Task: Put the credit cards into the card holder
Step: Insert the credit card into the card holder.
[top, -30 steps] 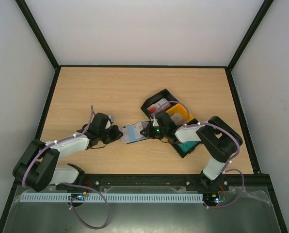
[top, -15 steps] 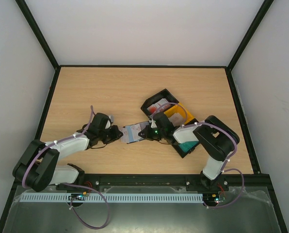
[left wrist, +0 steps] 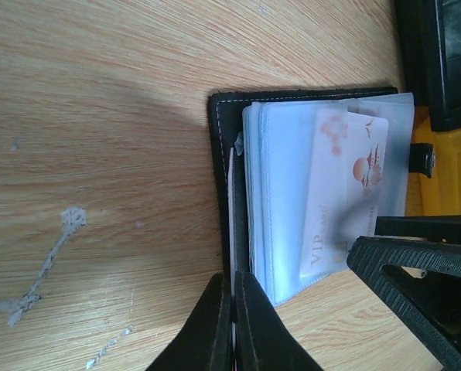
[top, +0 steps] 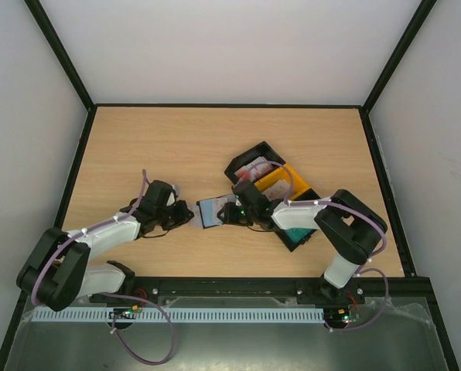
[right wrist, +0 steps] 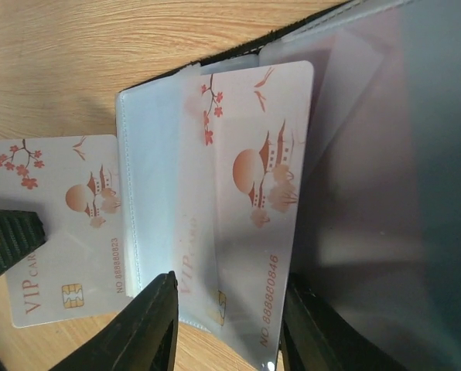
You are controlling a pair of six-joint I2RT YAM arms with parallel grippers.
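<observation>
The black card holder [top: 209, 212] lies open on the table between my two grippers, its pale blue sleeves [left wrist: 281, 193] fanned out. My left gripper [top: 190, 215] [left wrist: 234, 309] is shut on the edge of a white card [left wrist: 219, 154]. My right gripper [top: 227, 214] [right wrist: 229, 282] is open, one finger on each side of a pinkish-white credit card [right wrist: 254, 178] that sits partly under a clear sleeve [right wrist: 149, 154]. The similar card [right wrist: 60, 216] in my left gripper is to the left of it. In the left wrist view one card [left wrist: 346, 185] shows through a sleeve.
Joined bins stand just right of the holder: a black one [top: 254, 154] holding red-and-white cards [top: 255, 167], a yellow one [top: 281, 182], and another black one with a teal card [top: 296, 232]. The right arm reaches across in front of them.
My right gripper has slid a little to the left over the holder and opened, letting go of the card. The left gripper stays shut on its white card.
</observation>
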